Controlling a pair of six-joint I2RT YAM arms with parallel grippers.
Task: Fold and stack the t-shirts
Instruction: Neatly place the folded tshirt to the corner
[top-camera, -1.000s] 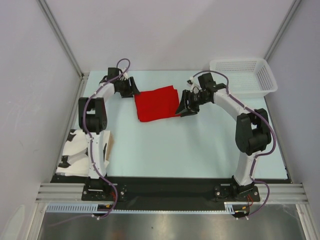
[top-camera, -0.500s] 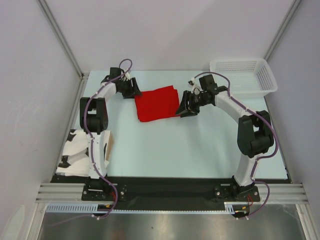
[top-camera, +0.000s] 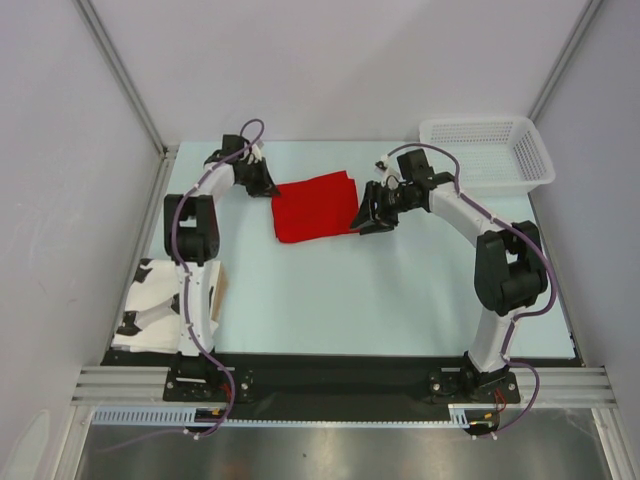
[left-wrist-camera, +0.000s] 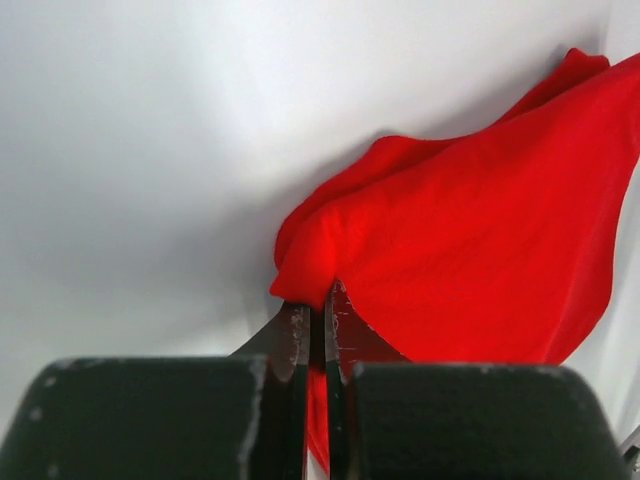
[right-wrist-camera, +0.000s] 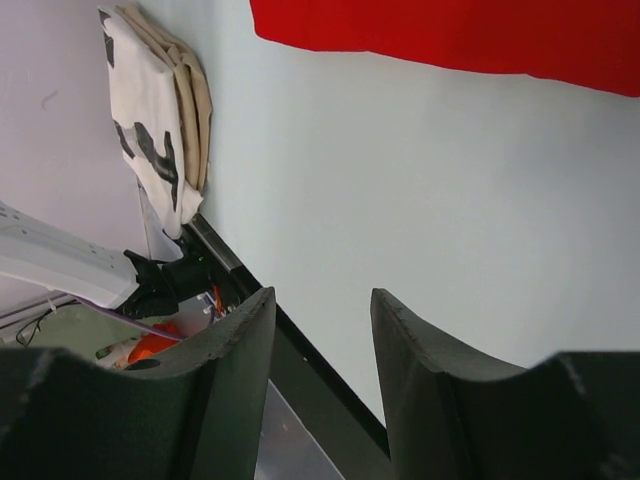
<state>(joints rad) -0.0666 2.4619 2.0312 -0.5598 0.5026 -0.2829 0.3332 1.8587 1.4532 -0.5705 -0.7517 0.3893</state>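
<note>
A red t-shirt (top-camera: 313, 205), folded into a rough rectangle, lies at the back middle of the table. My left gripper (top-camera: 270, 186) is at its left edge. In the left wrist view that gripper (left-wrist-camera: 318, 300) is shut on a pinched corner of the red t-shirt (left-wrist-camera: 480, 230), with red cloth showing between the fingers. My right gripper (top-camera: 363, 222) sits at the shirt's right edge, well above the table. Seen from the right wrist, the gripper (right-wrist-camera: 320, 300) is open and holds nothing, and the t-shirt (right-wrist-camera: 450, 30) is a red strip along the top.
A white mesh basket (top-camera: 487, 150) stands at the back right corner. A folded stack of black-and-white and tan cloths (top-camera: 150, 305) lies by the left arm's base and also shows as the cloth stack (right-wrist-camera: 150, 110) in the right wrist view. Grey walls close in on three sides.
My left gripper has shut on the shirt's left corner after standing open beside it. The right gripper has shifted only slightly and stays open.
</note>
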